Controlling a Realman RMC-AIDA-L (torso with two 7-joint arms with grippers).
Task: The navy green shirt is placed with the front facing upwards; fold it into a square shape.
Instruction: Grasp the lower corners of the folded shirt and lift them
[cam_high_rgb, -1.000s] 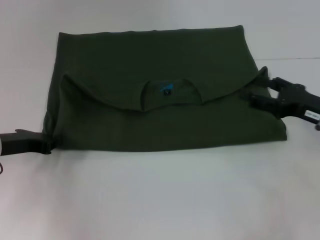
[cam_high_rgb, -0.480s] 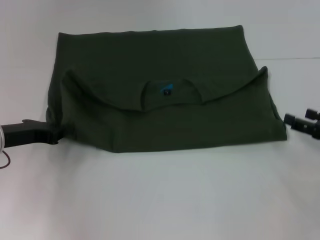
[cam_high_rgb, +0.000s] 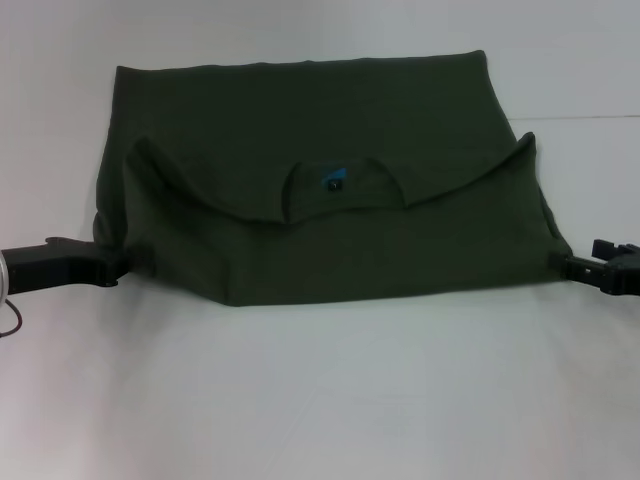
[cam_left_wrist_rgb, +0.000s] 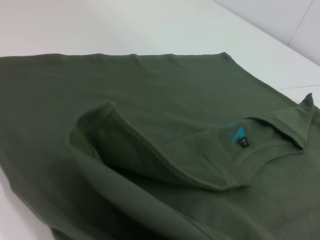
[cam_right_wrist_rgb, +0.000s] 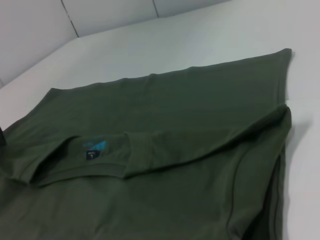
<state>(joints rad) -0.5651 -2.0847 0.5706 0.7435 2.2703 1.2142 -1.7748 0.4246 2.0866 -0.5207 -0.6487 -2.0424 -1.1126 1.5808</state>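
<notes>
Navy green shirt (cam_high_rgb: 330, 200) is lying folded across the white desk (cam_high_rgb: 320, 400), neck label (cam_high_rgb: 333, 182) showing. Left pincer (cam_high_rgb: 118, 264) is touching its near-left edge, right pincer (cam_high_rgb: 568, 264) its near-right corner; the left is nearly closed, gripping the cloth, the right open and empty.

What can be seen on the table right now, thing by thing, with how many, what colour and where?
navy green shirt: one, dark olive green, folded and lying flat in the middle of the table, collar side up.
neck label: one, dark with blue print, inside the collar at the middle of the shirt.
table: one, white, under the shirt and filling the head view.
left end effector: one, black, low at the shirt's left edge, touching the cloth.
right end effector: one, black, at the shirt's near right corner.
</notes>
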